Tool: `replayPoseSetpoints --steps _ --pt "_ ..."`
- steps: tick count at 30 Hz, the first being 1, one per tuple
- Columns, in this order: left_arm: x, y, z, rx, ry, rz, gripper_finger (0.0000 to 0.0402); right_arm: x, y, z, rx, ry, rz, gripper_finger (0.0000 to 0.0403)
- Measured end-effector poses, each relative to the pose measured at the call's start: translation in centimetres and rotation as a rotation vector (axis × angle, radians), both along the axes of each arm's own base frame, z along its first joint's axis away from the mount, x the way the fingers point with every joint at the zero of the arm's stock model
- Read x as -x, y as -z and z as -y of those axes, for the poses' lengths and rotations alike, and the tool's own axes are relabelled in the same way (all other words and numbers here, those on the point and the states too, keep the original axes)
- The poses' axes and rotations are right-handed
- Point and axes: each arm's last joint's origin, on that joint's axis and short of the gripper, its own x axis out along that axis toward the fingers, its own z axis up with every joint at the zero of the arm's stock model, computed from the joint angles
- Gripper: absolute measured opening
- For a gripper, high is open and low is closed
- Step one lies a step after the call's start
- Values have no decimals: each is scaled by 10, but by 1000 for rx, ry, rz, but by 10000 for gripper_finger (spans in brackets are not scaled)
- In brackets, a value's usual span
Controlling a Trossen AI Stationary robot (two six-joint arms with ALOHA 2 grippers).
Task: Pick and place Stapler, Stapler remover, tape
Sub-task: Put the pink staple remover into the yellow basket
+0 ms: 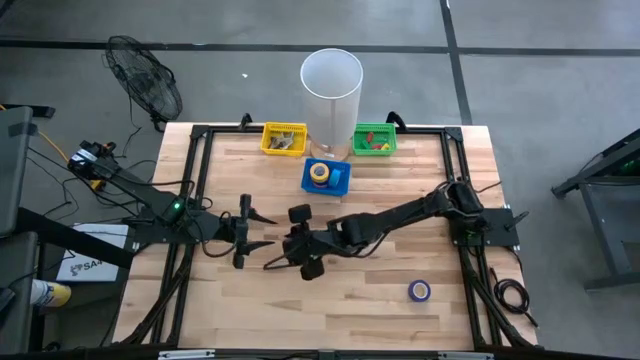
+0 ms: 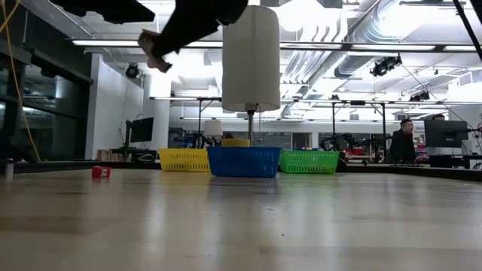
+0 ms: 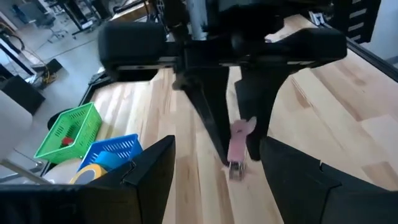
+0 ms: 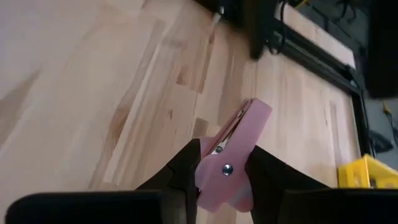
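The left gripper [image 1: 258,232] waits above the left-middle of the table [image 1: 380,300]. Its fingers stand wide apart and hold nothing. It points to the right, toward the other arm, probably so that it can take over the staple remover.

Just right of it, near the table's middle, the right gripper [image 1: 281,259] is closed on the pink staple remover [image 4: 230,158]. In the right wrist view, the two dark fingers press the remover's hinged end from both sides, and its pink tip sticks out forward. The low view shows the remover lifted well above the wood, so it seems to be in transport and not yet placed. The grip near the rivet probably keeps the small tool from turning.

At the far edge stand three baskets. The yellow basket [image 1: 284,139] is on the left and already has something in it, but what it is cannot be told. The blue basket [image 1: 327,176] sits a little nearer, in front of the white cylinder [image 1: 331,85], and holds a yellow tape roll [image 1: 319,171]. The green basket [image 1: 374,139] is on the right and has a red thing inside. It looks like one basket is meant for each kind of object.

Near the right front, a purple tape roll [image 1: 419,291] lies alone on the wood, still to be picked.
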Motion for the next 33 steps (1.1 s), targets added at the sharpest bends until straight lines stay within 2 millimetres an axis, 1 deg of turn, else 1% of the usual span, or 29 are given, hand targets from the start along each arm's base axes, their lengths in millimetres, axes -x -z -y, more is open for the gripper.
replayPoseSetpoints --steps 5,9,15,23,25,30,33 --pt "0 0 0 -5 3 -1 230 -4 -1 13 43 -13 3 87" --pt "0 0 0 -5 3 -2 230 -7 -4 19 45 -37 26 87" --pt "0 1 0 -8 1 -7 230 -10 -8 18 74 -72 66 87" --pt "0 2 0 -11 -8 -20 230 -9 -8 16 92 -81 65 87" --pt "0 2 0 -8 -9 -20 230 -9 -11 16 88 -85 73 87" --pt "0 2 0 -4 -11 -18 230 -4 -28 13 76 -92 131 87" --pt "0 1 0 2 -13 -8 230 -3 -30 12 69 -99 143 87"
